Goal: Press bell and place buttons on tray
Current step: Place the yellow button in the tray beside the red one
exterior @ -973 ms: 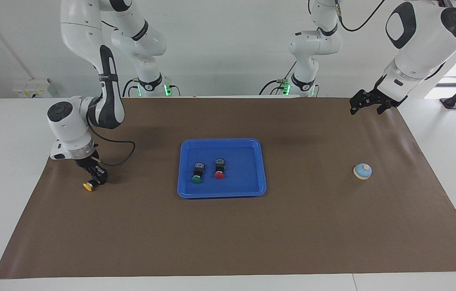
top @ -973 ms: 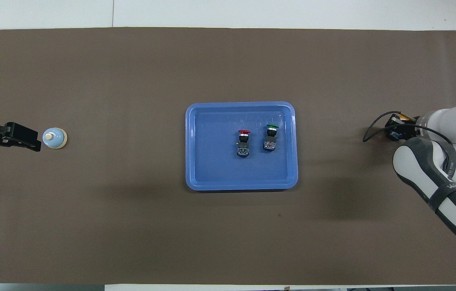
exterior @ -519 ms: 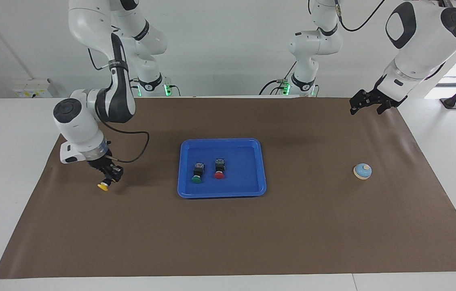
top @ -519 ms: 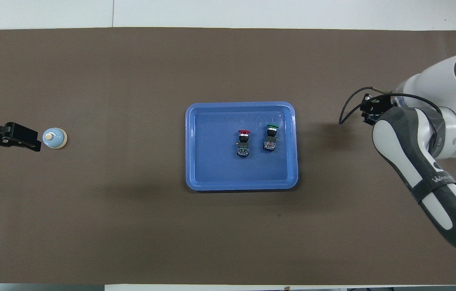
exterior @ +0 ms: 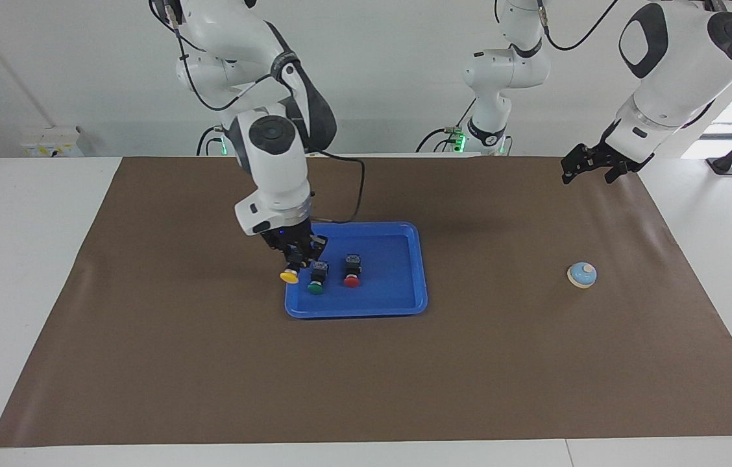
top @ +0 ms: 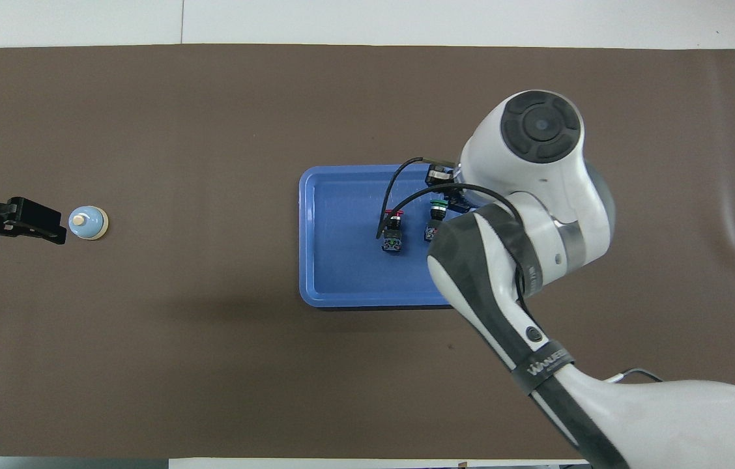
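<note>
Yellow button [exterior: 289,277] hanging clamped in right gripper [exterior: 296,258] over tray [exterior: 405,306] edge; left gripper [exterior: 588,163] waiting spread above mat [exterior: 210,363], bell [exterior: 581,274] untouched.

A bright blue tray [exterior: 420,285] sits on a plain brown mat [exterior: 366,376] over the white counter [exterior: 9,259]. In the tray lie a green-capped button [exterior: 316,286] and a red-capped button [exterior: 352,277], both black-bodied with bluish ends. The black right claw [exterior: 298,259] carries a yellow-capped button [exterior: 289,276]. The bell [exterior: 581,274] is light blue with a white rim and cream knob. The arms are white with dark grey joints.
</note>
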Robot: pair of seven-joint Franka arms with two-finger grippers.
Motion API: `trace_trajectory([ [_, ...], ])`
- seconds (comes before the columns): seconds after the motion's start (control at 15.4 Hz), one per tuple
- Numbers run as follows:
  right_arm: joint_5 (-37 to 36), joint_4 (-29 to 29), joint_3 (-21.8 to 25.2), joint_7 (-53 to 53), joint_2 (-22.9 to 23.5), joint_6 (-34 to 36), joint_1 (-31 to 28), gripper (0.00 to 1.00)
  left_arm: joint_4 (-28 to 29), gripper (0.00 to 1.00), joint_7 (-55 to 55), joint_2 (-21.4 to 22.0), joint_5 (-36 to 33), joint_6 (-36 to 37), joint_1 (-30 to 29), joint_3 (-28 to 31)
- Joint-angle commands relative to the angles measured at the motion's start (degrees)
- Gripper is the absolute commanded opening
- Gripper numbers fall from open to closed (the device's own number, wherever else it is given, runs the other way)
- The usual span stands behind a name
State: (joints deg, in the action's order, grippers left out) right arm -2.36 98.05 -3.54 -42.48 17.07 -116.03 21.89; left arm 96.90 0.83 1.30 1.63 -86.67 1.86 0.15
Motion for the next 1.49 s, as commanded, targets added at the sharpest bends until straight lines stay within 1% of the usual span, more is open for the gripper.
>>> trace_trajectory([
  [0.0,0.6,-2.7,0.4,-4.0,3.7,0.6,6.8,0.0,0.1,1.0,-0.3,0.8,0.1,0.4,-0.5,-0.2],
  [0.13,0.6,-7.0,0.4,-9.1,7.7,0.1,9.9,0.0,0.1,1.0,-0.3,0.8,0.1,0.4,-0.5,-0.2],
  [0.26,0.5,-8.8,0.5,-10.0,10.7,-0.6,12.6,0.0,0.1,1.0,-0.3,0.8,0.1,0.4,-0.5,-0.2],
  [0.32,0.6,-8.9,0.4,-9.9,11.7,-2.4,12.9,0.0,0.1,1.0,-0.3,0.8,0.1,0.4,-0.5,-0.2],
  [0.39,0.6,-7.5,0.4,-9.8,12.2,-6.5,12.7,0.0,0.1,1.0,-0.3,0.8,0.1,0.4,-0.5,-0.2],
  [0.45,0.5,-5.8,0.4,-9.7,12.2,-8.8,12.9,0.0,0.1,1.0,-0.3,0.8,0.1,0.4,-0.5,-0.2],
  [0.52,0.5,-4.0,0.4,-9.7,12.0,-10.6,13.3,0.0,0.1,1.0,-0.2,0.8,0.1,0.4,-0.5,-0.2],
  [0.78,0.6,-1.4,0.4,-10.0,11.6,-15.3,13.6,0.0,0.1,1.0,-0.3,0.8,0.1,0.4,-0.5,-0.2],
  [0.84,0.6,-1.3,0.4,-10.3,11.6,-15.0,13.9,0.46,0.1,1.0,-0.3,0.8,0.1,0.4,-0.5,-0.2],
  [0.91,0.6,-1.4,0.4,-10.6,11.5,-14.5,14.0,0.99,0.1,1.0,-0.3,0.8,0.1,0.4,-0.5,-0.2],
  [1.1,0.6,-2.9,0.4,-14.6,11.2,-11.1,13.9,1.0,0.1,1.0,-0.3,0.8,0.1,0.4,-0.5,-0.2],
  [1.23,0.8,-4.0,0.7,-14.6,9.7,-7.1,12.9,1.0,0.1,1.0,-0.3,0.8,0.1,0.4,-0.5,-0.2],
  [1.3,0.8,-4.4,1.1,-14.3,8.4,-5.3,11.8,1.0,0.1,1.0,-0.3,0.8,0.1,0.4,-0.5,-0.2],
  [1.43,0.7,-4.4,0.8,-12.5,5.2,-1.6,6.4,1.0,0.1,1.0,-0.3,0.8,0.1,0.4,-0.5,-0.2],
])
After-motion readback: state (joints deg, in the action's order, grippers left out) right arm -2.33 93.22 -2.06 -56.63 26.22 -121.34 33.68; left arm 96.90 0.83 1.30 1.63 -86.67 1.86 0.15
